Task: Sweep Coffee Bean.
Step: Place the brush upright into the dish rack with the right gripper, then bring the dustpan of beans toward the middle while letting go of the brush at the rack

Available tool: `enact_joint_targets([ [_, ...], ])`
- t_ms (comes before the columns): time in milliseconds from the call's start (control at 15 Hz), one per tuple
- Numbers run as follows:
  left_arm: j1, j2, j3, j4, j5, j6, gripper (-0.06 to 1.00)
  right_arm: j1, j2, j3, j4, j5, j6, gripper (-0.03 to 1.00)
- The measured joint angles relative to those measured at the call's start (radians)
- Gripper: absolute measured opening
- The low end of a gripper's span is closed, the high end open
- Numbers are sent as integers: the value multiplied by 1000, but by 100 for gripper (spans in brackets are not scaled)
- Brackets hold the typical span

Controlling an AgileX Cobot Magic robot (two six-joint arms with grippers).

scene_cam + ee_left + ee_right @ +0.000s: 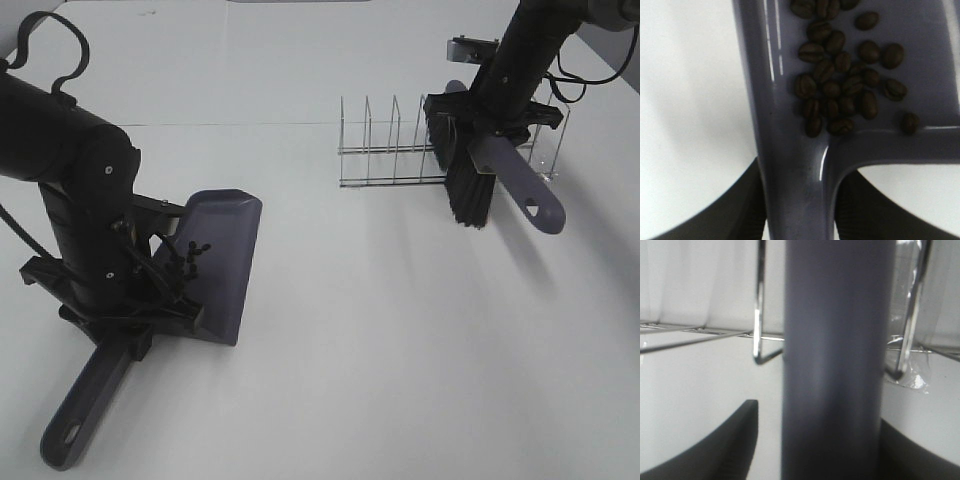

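Note:
The grey-purple dustpan lies on the white table at the left, its handle pointing to the front edge. My left gripper is shut on the handle where it meets the pan. Coffee beans lie bunched in the pan's back; the left wrist view shows the beans, the pan and my gripper. My right gripper is opening around the brush's grey handle, black bristles hanging down at the wire rack's right end. The right wrist view shows the handle between the fingers.
A chrome wire rack with upright dividers stands at the back right; its wires pass just behind the brush handle. A bit of clear plastic sits at the rack's end. The white table stretches between pan and rack.

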Motion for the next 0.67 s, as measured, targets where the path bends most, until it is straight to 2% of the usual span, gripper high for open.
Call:
enact_joint_targets([
  [67, 0, 0, 0, 0, 0, 0, 35, 0, -2, -7, 6, -4, 4, 57],
  [200, 0, 0, 0, 0, 0, 0, 35, 0, -18, -21, 4, -5, 5, 66],
  [533, 0, 0, 0, -10, -3, -5, 35, 0, -113, -23, 1, -13, 6, 68],
  [667, 0, 2, -8, -19, -11, -44, 35, 0, -200, 24, 44, -14, 6, 68],
])
